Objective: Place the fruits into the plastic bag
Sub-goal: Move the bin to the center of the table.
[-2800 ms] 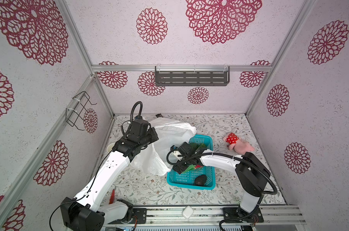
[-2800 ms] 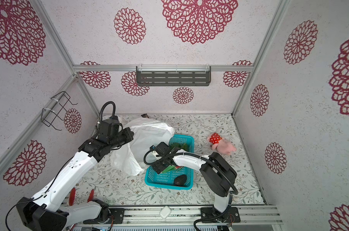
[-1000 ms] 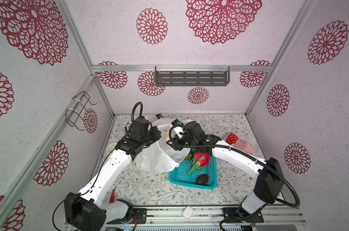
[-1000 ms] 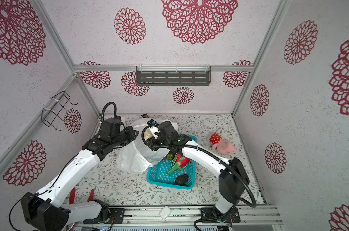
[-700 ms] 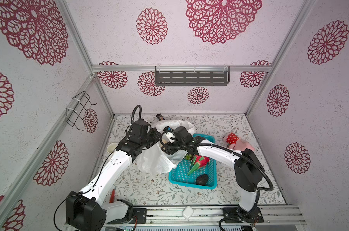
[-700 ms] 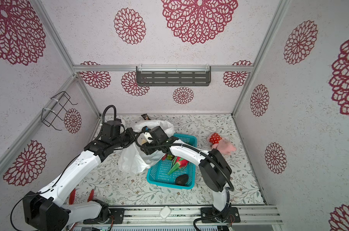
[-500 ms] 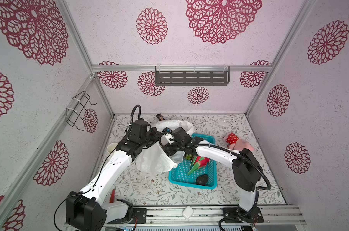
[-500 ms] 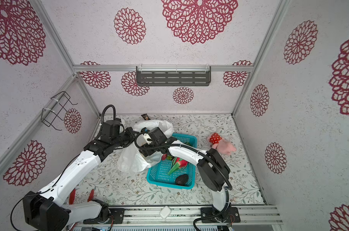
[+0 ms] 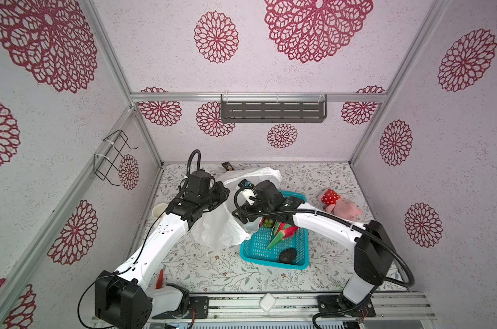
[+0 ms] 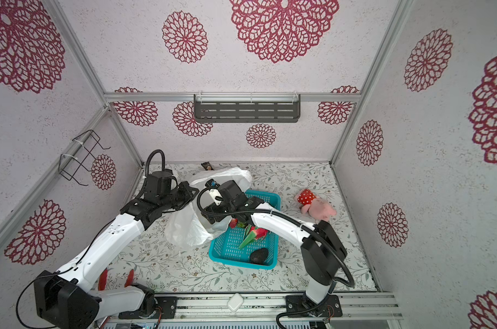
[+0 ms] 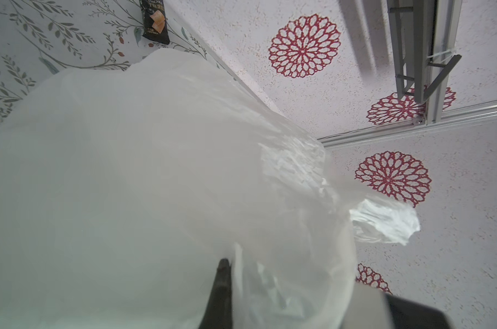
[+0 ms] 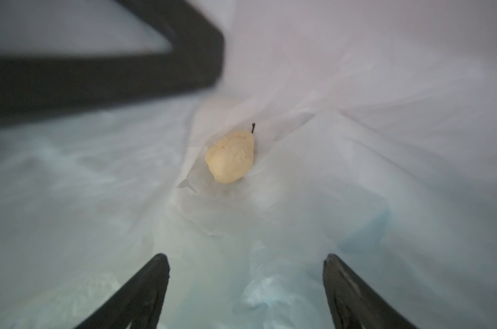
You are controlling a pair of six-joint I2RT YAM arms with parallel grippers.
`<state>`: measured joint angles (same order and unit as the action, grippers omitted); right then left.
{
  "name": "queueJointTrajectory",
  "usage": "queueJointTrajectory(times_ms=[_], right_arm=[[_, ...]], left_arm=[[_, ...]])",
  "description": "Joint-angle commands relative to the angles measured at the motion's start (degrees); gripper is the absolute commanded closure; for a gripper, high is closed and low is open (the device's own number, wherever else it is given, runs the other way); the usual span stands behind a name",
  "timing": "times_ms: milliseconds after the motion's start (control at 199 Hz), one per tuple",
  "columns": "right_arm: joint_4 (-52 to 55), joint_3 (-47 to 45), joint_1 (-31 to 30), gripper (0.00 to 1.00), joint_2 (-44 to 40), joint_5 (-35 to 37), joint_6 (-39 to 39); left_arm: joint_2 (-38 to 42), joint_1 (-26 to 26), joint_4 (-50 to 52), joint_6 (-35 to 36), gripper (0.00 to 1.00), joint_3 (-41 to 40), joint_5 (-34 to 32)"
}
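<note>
Worktop (image 9: 213,267): floral-patterned, carries everything listed below.
Plastic bag (image 9: 218,228): translucent white and crumpled, its mouth lifted between the two arms, its side touching the basket.
Basket (image 9: 255,245): teal, perforated, just beside the bag and under the right arm.
Left hand (image 9: 223,193): closed tight on the bag's upper edge; the left wrist view shows film bunched against one finger (image 11: 221,284).
Right hand (image 12: 245,259): inside the bag, jaws spread wide, holding nothing.
Plush toy (image 9: 341,203): pink with a red white-dotted part, lying apart from the basket near the right wall.
Dragon fruit (image 9: 281,230): red-pink with green scales, in the basket.
Avocado (image 9: 288,255): dark, in the basket's near corner.
Pear (image 12: 230,155): pale yellow with a brown stem, lying at the bag's bottom, beyond the right fingertips.
Mangosteen (image 9: 267,222): dark with a green cap, in the basket beside the dragon fruit, partly hidden by the arm.
</note>
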<state>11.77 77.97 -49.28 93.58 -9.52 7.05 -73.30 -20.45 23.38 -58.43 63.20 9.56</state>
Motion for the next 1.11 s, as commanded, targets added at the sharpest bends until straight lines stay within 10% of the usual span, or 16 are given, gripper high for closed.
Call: queueJointTrajectory(times_ms=[0, 408, 1103], right_arm=[[1.2, -0.2, 1.1, 0.12, -8.1, 2.4, -2.8], [-1.9, -17.9, 14.2, 0.08, -27.1, 21.0, 12.5], [9.2, -9.7, 17.0, 0.15, -1.6, 11.5, 16.4]], left_arm=[[0.4, 0.4, 0.2, -0.5, 1.0, -0.6, -2.5], [0.8, 0.4, 2.0, 0.1, 1.0, 0.1, -6.4], [1.2, 0.4, 3.1, -0.2, 1.0, -0.3, -6.8]])
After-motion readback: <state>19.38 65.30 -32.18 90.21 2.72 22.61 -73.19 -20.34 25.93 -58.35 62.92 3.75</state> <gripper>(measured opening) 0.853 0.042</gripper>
